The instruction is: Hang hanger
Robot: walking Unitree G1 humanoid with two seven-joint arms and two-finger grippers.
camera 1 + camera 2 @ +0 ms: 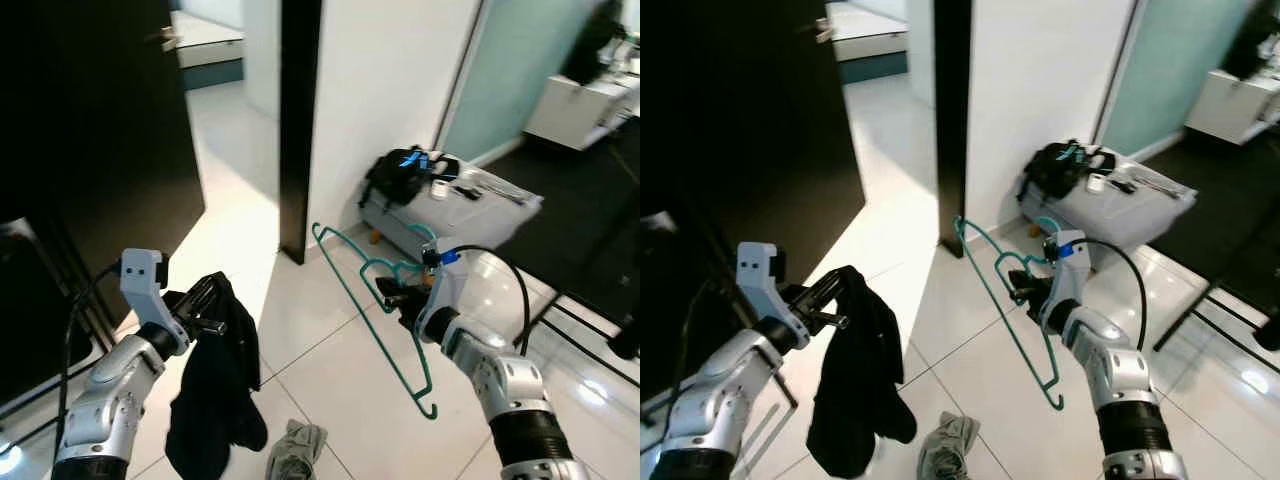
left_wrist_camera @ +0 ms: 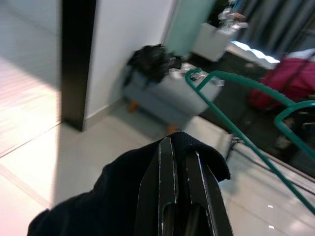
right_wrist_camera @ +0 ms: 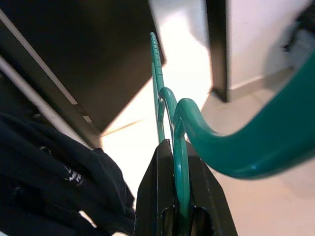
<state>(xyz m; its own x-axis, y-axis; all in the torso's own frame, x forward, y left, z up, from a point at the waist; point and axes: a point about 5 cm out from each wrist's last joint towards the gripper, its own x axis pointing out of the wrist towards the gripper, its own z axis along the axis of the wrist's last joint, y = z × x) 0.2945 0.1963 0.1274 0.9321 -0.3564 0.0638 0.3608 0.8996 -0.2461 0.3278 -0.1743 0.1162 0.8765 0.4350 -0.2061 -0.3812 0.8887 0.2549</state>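
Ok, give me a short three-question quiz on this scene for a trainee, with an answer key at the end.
1. True or false: the right end effector is shut on the green hanger.
2. What does the left end effector hold? A) a grey cloth B) a black garment C) a backpack
3. Fill in: the crumpled grey cloth lies on the white tiled ____.

Key: 1 true; 2 B; 3 floor. The wrist views show each pair of fingers closed on its item. The black backpack sits on a grey bench by the wall.
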